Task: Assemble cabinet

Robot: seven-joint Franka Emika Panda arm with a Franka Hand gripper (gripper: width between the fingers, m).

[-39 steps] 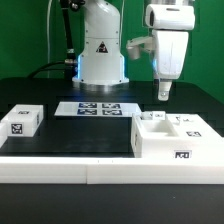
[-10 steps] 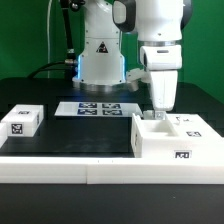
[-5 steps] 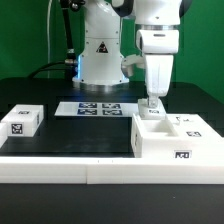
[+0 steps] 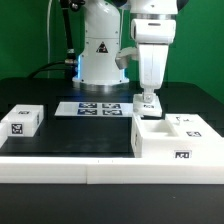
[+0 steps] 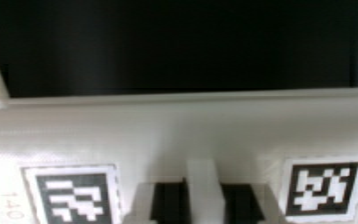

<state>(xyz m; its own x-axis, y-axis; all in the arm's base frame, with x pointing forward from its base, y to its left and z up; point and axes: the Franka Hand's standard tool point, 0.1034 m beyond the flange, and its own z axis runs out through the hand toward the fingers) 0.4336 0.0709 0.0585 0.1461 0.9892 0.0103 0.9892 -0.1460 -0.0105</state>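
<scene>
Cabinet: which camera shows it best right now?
The exterior view: the whole cabinet shows, open top and front tag included. The wrist view gives only a blurred close-up of the held white piece with two tags.

Exterior view faces the arm (image 4: 152, 40) head-on, mid-distance; wrist view looks closely at the held white piece both share.

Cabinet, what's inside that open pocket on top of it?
In the cabinet, only the pocket's white inner walls show; nothing sticks out. Its front wall hides the pocket floor. The gripper hangs over the back corner.
</scene>
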